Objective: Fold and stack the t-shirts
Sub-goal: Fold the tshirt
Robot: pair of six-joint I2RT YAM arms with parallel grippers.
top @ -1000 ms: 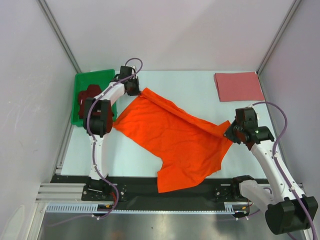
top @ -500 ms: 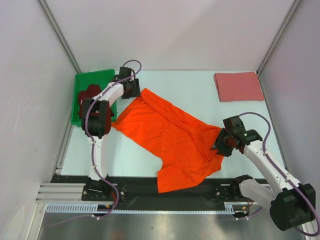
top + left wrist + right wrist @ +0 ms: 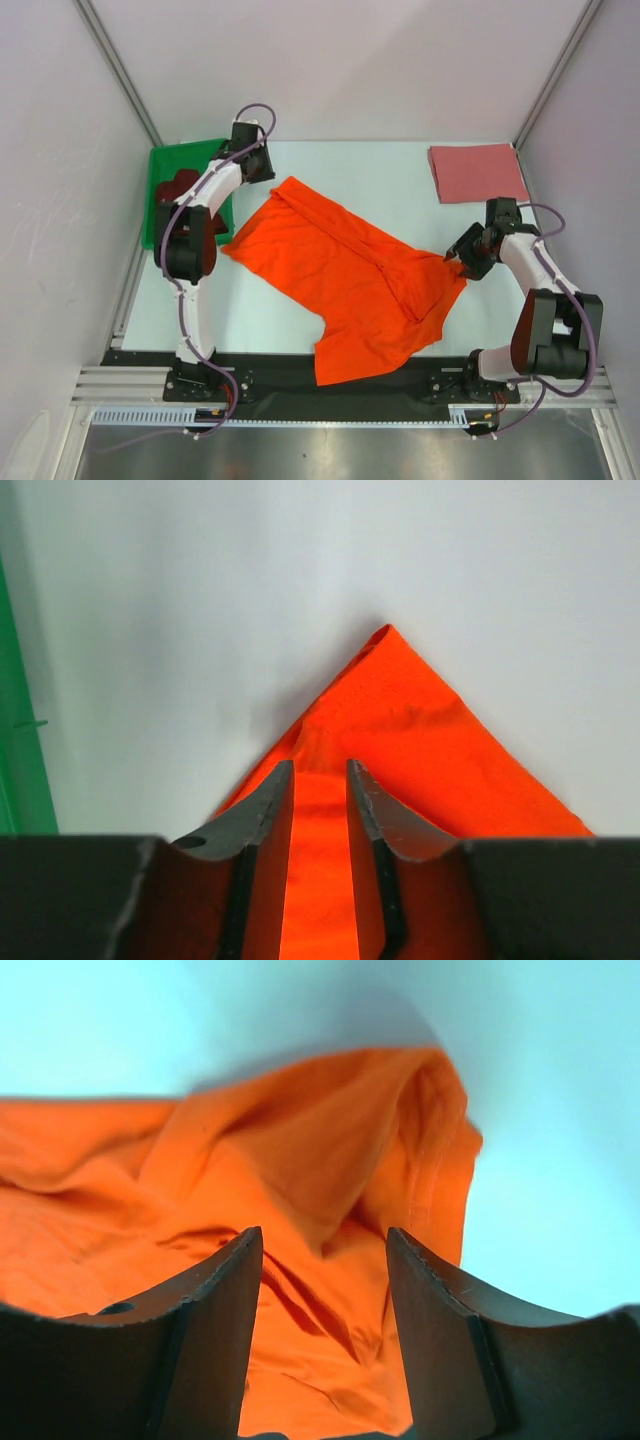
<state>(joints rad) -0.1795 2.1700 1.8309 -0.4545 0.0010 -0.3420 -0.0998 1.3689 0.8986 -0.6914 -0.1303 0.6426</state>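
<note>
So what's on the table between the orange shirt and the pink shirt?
Nothing. The top view shows only bare white table between the spread orange shirt and the folded pink shirt.

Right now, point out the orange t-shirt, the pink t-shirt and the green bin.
orange t-shirt (image 3: pixel 340 270), top view, middle of the cloth.
pink t-shirt (image 3: pixel 477 172), top view, centre of the fold.
green bin (image 3: pixel 182 158), top view, bare far end.

Centre of counter (image 3: pixel 390 180): spread t-shirt (image 3: pixel 345 275)
Far right corner: folded t-shirt (image 3: pixel 477 173)
Far left: bin (image 3: pixel 165 165), bunched t-shirt (image 3: pixel 180 187) inside
</note>
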